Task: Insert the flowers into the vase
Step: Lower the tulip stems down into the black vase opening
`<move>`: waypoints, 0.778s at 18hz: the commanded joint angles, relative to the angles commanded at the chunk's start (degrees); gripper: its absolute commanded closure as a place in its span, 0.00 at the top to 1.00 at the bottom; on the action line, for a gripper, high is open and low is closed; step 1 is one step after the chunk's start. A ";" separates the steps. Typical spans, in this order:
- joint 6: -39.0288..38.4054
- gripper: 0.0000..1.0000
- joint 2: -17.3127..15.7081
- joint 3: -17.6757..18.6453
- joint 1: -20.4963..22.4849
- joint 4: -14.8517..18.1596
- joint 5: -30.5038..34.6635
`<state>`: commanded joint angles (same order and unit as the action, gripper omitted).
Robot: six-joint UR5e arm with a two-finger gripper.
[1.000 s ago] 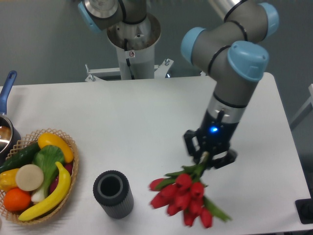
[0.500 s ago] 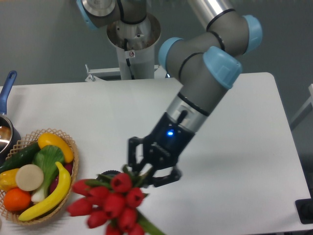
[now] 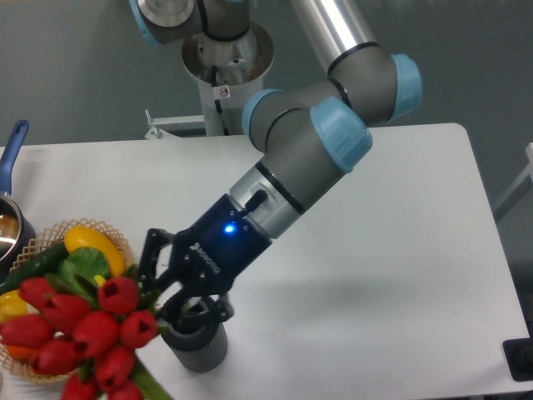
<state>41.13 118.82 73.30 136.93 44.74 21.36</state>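
Observation:
A bunch of red tulips, the flowers (image 3: 79, 333), hangs at the lower left with its green stems running up into my gripper (image 3: 171, 293). The gripper is shut on those stems. It hovers high over the vase (image 3: 200, 344), a short dark grey ribbed cylinder near the table's front edge. The fingers hide most of the vase's mouth. The flower heads reach out left of the vase, above the wicker basket.
A wicker basket (image 3: 117, 242) with a yellow pepper, greens and other produce sits at the left, largely behind the tulips. A metal pot with a blue handle (image 3: 12, 148) stands at the far left edge. The arm's base column (image 3: 225, 75) rises behind the table.
The arm has swung left across the table, carrying the flowers from the right side to above the vase. The flower heads now cover the basket.

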 joint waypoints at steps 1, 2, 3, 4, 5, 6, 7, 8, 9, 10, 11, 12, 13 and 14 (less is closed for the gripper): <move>0.09 0.00 0.18 0.09 0.00 0.00 -0.53; 0.17 0.00 0.53 0.09 0.00 -0.17 -0.71; 0.26 0.00 0.88 0.09 0.00 -0.96 -0.71; 0.26 0.00 1.14 0.09 0.00 -1.92 -0.71; 0.26 0.00 1.49 0.09 0.09 -2.46 -0.71; 0.35 0.00 1.58 0.17 0.26 -2.46 -0.71; 0.44 0.00 1.59 0.35 0.35 -2.46 -0.71; 0.70 0.00 1.59 0.79 0.52 -2.55 -0.71; 0.79 0.00 1.50 0.79 0.61 -2.55 -0.71; 0.79 0.00 1.58 0.79 0.79 -2.55 -0.62; 0.88 0.00 1.59 0.88 0.88 -2.55 -0.62; 0.88 0.01 1.67 0.88 1.14 -2.55 -0.62; 0.97 0.01 1.67 0.88 1.14 -2.55 -0.62; 1.49 0.01 1.76 0.88 1.14 -2.64 -0.62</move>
<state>42.62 120.59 74.18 138.08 42.10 20.74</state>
